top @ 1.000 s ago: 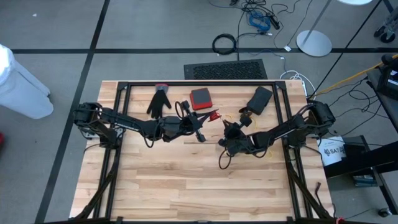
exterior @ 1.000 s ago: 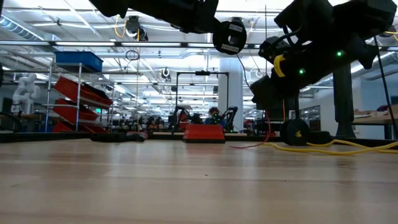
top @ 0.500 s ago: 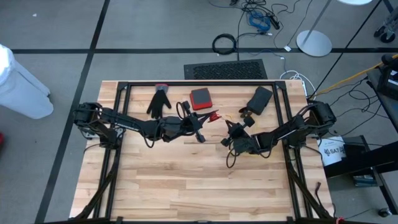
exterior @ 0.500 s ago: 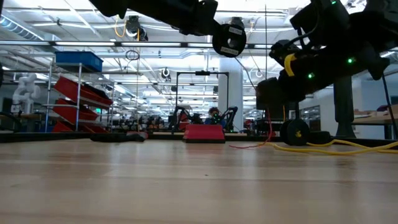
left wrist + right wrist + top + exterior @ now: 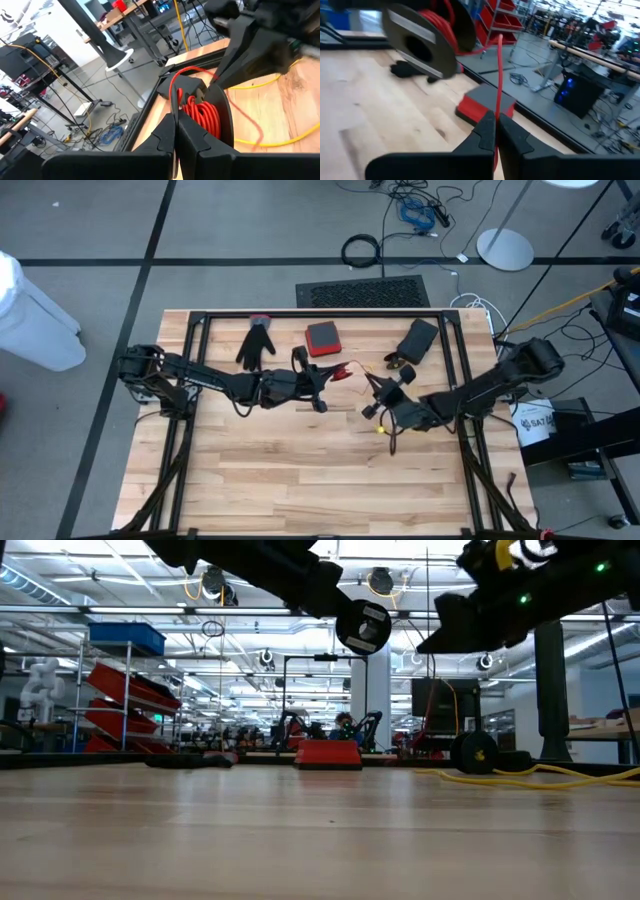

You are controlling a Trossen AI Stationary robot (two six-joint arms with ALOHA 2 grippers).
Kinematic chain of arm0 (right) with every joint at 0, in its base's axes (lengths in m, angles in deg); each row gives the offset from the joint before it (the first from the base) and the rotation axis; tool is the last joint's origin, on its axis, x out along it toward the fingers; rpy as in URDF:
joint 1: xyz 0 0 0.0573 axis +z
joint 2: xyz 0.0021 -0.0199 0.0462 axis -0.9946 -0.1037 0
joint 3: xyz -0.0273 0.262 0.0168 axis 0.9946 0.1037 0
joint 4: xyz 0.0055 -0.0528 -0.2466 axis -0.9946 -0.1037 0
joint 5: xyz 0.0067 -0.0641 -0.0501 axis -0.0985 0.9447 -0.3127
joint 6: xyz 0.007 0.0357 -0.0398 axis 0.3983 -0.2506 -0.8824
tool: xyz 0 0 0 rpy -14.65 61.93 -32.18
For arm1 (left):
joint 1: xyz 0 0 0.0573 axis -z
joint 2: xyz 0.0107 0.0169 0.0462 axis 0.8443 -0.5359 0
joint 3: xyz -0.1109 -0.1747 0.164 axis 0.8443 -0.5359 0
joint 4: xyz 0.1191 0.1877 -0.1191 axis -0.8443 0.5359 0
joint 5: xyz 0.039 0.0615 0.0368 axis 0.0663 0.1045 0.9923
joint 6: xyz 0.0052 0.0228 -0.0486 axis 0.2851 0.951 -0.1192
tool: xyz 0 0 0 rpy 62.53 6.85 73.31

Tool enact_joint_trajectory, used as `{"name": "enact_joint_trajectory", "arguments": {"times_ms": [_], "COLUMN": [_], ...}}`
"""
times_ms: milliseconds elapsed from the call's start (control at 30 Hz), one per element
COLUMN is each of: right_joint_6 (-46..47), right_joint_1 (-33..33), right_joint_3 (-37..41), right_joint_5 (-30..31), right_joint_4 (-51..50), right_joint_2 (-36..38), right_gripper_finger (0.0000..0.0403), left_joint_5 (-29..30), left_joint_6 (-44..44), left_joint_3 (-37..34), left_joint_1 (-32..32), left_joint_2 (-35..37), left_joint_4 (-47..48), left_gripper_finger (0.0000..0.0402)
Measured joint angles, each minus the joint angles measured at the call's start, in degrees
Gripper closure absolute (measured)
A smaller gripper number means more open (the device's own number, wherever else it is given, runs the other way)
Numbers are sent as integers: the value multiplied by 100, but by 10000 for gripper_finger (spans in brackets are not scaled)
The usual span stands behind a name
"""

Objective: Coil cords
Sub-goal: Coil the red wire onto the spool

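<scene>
red cord (image 5: 202,114) wound on black spool (image 5: 220,107), both end effectors pinching it

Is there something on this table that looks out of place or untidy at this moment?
Yes. The yellow cord lies loose and wavy on the table at its right side, not coiled. A thin red cord stretches in the air from the black spool, held up by the left gripper, to the right gripper.
</scene>
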Motion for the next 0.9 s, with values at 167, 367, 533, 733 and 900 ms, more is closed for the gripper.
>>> {"name": "enact_joint_trajectory", "arguments": {"times_ms": [167,367,533,733,900], "right_joint_6": [-511,-1026,-964,-1169,-1405], "right_joint_1": [166,156,94,-32,-142], "right_joint_3": [0,-2,-118,-473,-769], "right_joint_5": [-339,-959,-1207,-1251,-1279], "right_joint_4": [667,1592,1648,1834,1966], "right_joint_2": [35,-127,-340,-849,-1131], "right_gripper_finger": [403,403,403,403,403], "left_joint_5": [-2,7,37,48,48], "left_joint_6": [0,-123,-151,-155,-293], "left_joint_3": [0,0,0,0,0], "left_joint_1": [-68,-114,-130,-152,-143], "left_joint_2": [-71,-352,-455,-457,-457], "left_joint_4": [-24,-281,-809,-1093,-1077], "left_gripper_finger": [393,393,393,393,393]}}
